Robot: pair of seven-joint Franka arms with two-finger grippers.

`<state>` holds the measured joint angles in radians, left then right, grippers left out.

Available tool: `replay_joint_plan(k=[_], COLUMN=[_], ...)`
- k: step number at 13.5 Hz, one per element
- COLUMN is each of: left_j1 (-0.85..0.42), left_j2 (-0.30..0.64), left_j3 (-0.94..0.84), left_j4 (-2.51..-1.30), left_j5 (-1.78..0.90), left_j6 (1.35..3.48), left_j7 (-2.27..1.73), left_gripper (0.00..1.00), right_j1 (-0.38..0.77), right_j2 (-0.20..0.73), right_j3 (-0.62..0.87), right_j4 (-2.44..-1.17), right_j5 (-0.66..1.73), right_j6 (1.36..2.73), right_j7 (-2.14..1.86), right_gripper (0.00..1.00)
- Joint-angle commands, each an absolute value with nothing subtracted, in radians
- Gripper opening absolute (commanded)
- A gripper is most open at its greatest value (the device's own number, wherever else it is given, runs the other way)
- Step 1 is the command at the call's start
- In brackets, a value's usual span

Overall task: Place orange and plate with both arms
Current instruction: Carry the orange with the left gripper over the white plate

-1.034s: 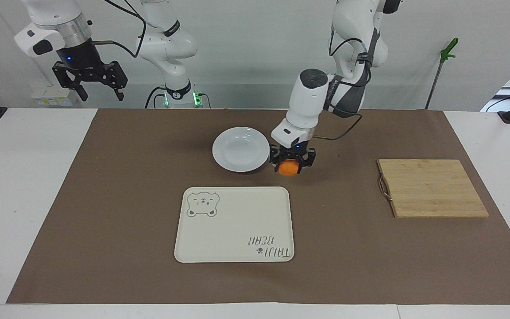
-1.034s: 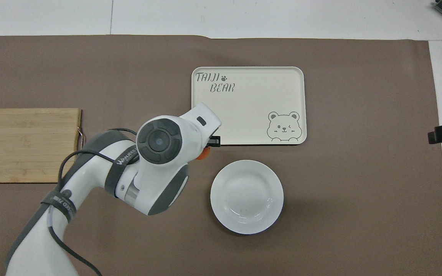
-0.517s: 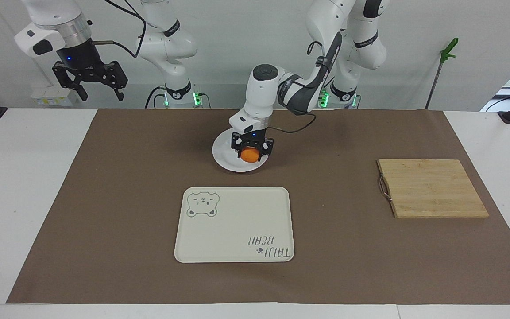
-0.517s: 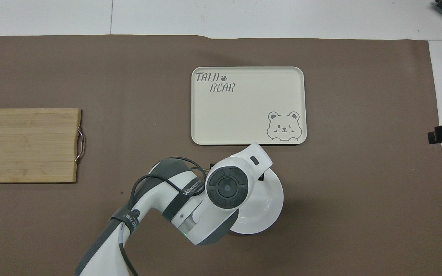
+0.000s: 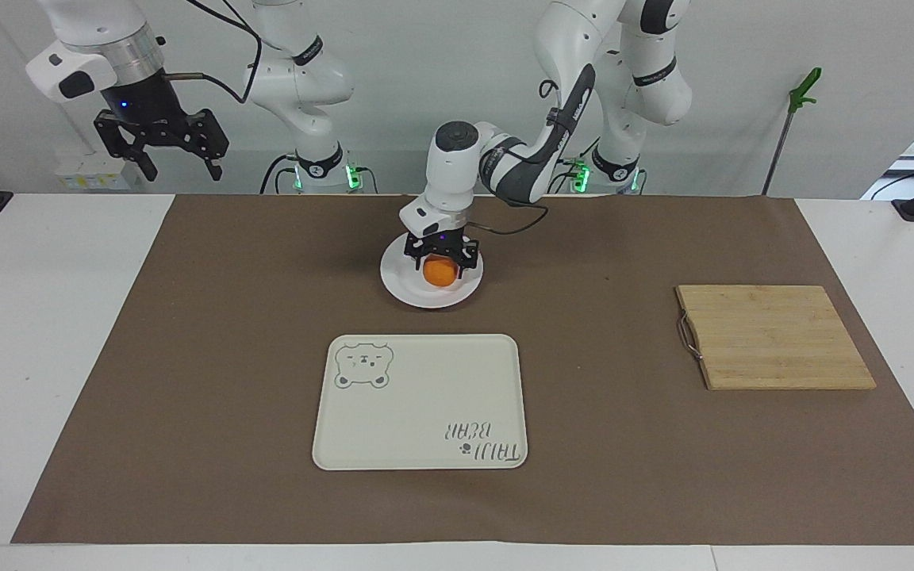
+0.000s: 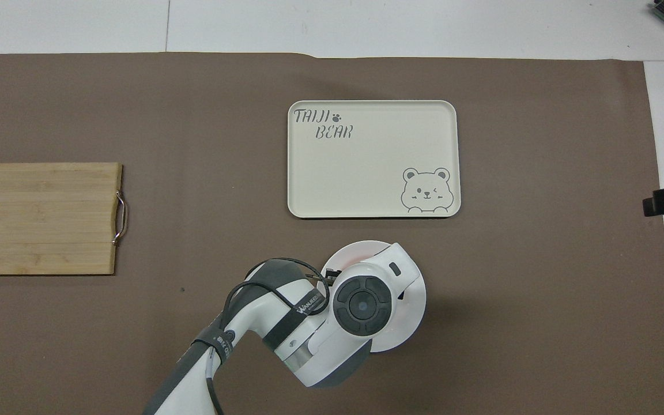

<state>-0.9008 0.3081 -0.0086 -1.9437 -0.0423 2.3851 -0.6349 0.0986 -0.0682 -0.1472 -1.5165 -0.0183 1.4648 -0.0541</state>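
Since a second ago the left arm has swung from beside the plate toward the right arm's end of the table, carrying the small round orange fruit (image 5: pixel 440 272) with it; the left gripper (image 5: pixel 440 265) now sits low over the round glossy white plate (image 5: pixel 407 288), well inside its rim; the orange is between the two black fingers and down over the plate's middle; whether it rests on the plate or hangs just above it I cannot tell; nor can I tell whether the fingers are clamped on the fruit or have just let go of it.

Overhead view: the left arm's white wrist covers most of the plate (image 6: pixel 415 300); the orange is hidden beneath it.

Right gripper (image 5: pixel 160 147) hangs high over the white table edge at the right arm's end, waiting, fingers spread apart and holding nothing; same spot as before.

Cream rectangular tray with a bear drawing (image 5: pixel 420 401) lies farther from the robots than the plate, apart from it, nothing on it; unmoved.

Bamboo cutting board with a metal handle (image 5: pixel 773 336) lies toward the left arm's end, well apart from the plate; unmoved.

All of it on a brown paper mat (image 5: pixel 187 357) over the white table (image 5: pixel 28 333).
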Motion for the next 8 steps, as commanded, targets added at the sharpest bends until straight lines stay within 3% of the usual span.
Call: replay_joint_plan(k=[1,8], left_j1=[-0.91,-0.783], left_j2=[0.269,0.17], left_j3=[0.011,0.037], left_j4=[-1.95,-1.898], left_j5=[-0.058,-0.041], left_j6=[2.388,2.273], left_j7=[-0.635,-0.567], left_gripper=[1.0,1.0], right_j1=[0.092,0.092], right_j2=[-0.077,-0.077], right_j3=[-0.146,-0.146], right_j4=[-1.522,-1.523], right_j5=[-0.025,-0.025], right_j6=[1.454,1.454], right_j7=[-0.075,-0.075], right_gripper=[1.0,1.0])
